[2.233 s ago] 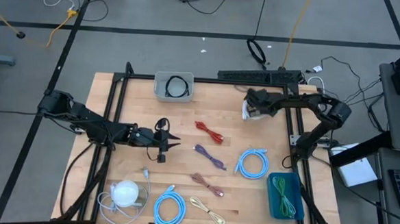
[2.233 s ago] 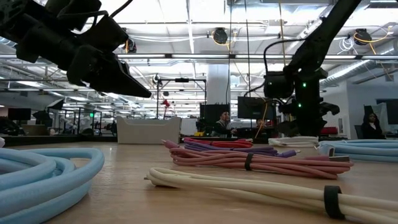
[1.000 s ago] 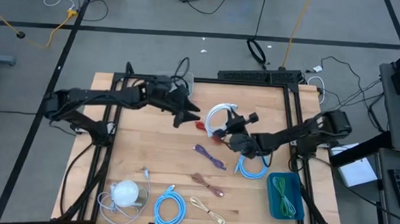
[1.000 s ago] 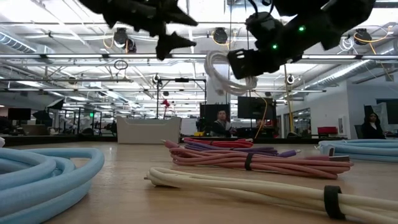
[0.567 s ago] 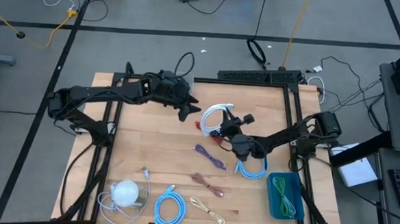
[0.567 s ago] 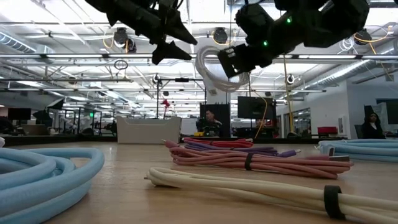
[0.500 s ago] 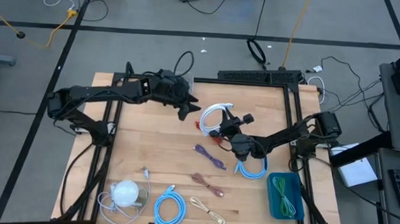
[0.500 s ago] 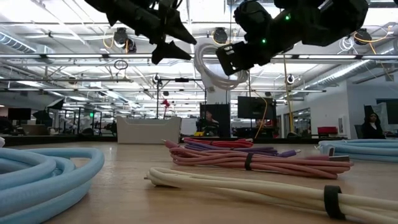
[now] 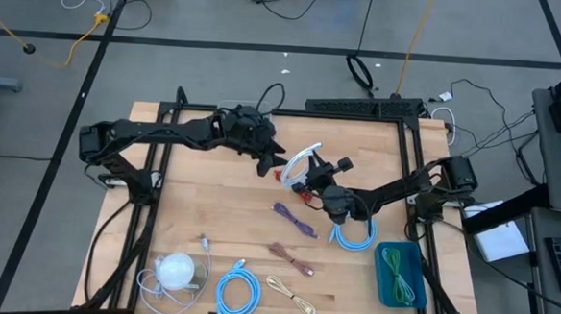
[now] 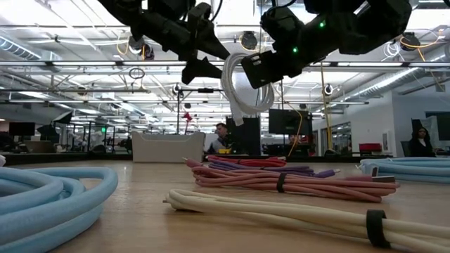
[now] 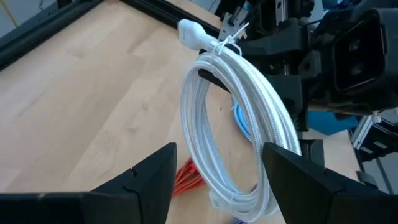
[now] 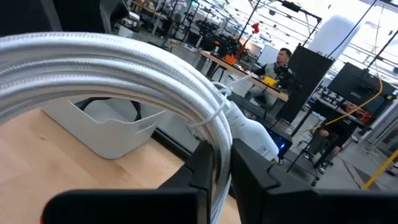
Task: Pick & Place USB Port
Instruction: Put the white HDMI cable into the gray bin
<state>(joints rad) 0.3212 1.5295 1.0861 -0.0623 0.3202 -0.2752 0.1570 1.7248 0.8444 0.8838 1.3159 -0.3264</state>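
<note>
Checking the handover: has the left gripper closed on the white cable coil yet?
No: in the left wrist view the left gripper's fingers stand wide apart around the white cable coil, which hangs from the right gripper.

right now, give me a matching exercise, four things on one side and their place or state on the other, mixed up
Things:
1. white cable coil
2. left end effector
3. green cable
4. black cable

Places or states:
A. lying in the blue tray at the table's right edge
B. open, beside the hanging coil
C. held up off the table by the right end effector
D. lying in the grey bin at the table's far edge

Pairs: 1-C, 2-B, 3-A, 4-D
</note>
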